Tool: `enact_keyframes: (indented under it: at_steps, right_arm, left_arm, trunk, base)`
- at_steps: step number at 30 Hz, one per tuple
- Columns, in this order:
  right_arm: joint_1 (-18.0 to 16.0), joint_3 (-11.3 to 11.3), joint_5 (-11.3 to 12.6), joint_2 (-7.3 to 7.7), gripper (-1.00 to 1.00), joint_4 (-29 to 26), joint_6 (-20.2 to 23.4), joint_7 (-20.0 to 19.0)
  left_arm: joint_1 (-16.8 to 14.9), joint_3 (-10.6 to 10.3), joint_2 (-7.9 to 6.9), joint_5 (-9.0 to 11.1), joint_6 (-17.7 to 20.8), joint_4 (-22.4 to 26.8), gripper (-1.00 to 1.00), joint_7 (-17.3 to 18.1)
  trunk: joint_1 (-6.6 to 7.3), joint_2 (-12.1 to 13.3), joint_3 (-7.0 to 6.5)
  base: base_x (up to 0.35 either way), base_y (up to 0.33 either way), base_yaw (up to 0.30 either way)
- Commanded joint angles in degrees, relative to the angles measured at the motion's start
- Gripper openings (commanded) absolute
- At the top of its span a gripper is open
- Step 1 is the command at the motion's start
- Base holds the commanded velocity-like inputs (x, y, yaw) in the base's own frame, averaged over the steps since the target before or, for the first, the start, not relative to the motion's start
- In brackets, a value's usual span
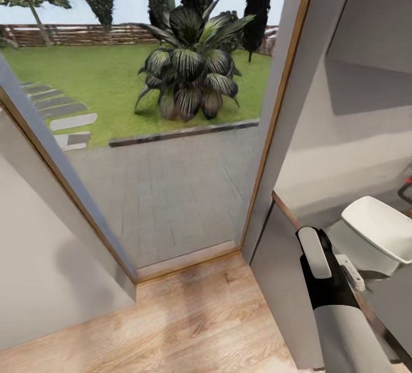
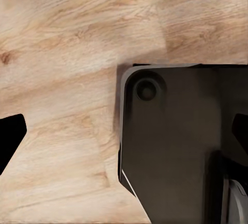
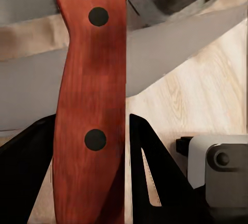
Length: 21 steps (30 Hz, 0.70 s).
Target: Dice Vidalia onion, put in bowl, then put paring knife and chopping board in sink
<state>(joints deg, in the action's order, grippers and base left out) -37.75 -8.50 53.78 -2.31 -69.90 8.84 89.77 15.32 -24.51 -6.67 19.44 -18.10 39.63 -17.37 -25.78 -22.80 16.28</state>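
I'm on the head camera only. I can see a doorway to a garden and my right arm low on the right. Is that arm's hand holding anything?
Observer: Yes. In the right wrist view, the right hand is shut on the paring knife, with a finger on each side of its red-brown handle.
Operator: And the other arm?
Observer: The left wrist view shows the left hand open, with its fingers spread wide and nothing between them.
Operator: What is it pointing at?
Observer: It points down at the wooden floor, with a corner of the robot's dark base below it.
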Motion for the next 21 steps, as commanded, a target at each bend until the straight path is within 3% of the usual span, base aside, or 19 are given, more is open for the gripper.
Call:
enact_keyframes:
  at_steps: [1,7,9,11,14,21]
  right_arm:
    - [0.0,-0.1,0.2,-0.05,-1.00,-0.1,0.6,0.2]
    - [0.0,0.3,0.2,-0.13,-1.00,-0.1,0.6,0.2]
    - [0.0,1.6,0.1,-0.06,-1.00,-0.7,0.6,0.2]
    - [0.0,5.0,-0.1,0.21,-1.00,-2.6,0.6,0.2]
    - [0.0,7.2,-0.3,0.35,-1.00,-5.6,0.6,0.2]
    - [0.0,10.5,-0.3,0.32,-1.00,-12.7,4.7,0.2]
  left_arm:
    - [0.0,-0.5,-0.10,0.5,-0.2,0.1,1.00,-0.5]
    - [0.0,-0.5,-0.10,0.5,-0.2,0.1,1.00,-0.5]
    - [0.0,-0.5,-0.10,0.5,-0.2,0.1,1.00,-0.5]
    - [0.0,-0.5,-0.10,0.5,-0.2,0.1,1.00,-0.5]
    - [0.0,-0.5,0.11,0.5,-0.2,0.1,1.00,-0.5]
    - [0.0,-0.5,0.33,0.4,-0.2,0.1,1.00,-0.5]
  trunk:
    - [0.00,-0.1,0.10]
    - [0.00,-0.1,0.10]
    - [0.00,-0.1,0.10]
    - [0.00,-0.1,0.10]
    - [0.00,-0.1,0.10]
    - [0.00,-0.1,0.10]
  base:
    - [-0.335,0.000,0.000]
    - [-0.337,0.000,0.000]
    - [-0.338,0.000,0.000]
    - [-0.338,0.000,0.000]
    - [-0.338,0.000,0.000]
    - [-0.181,0.000,0.000]
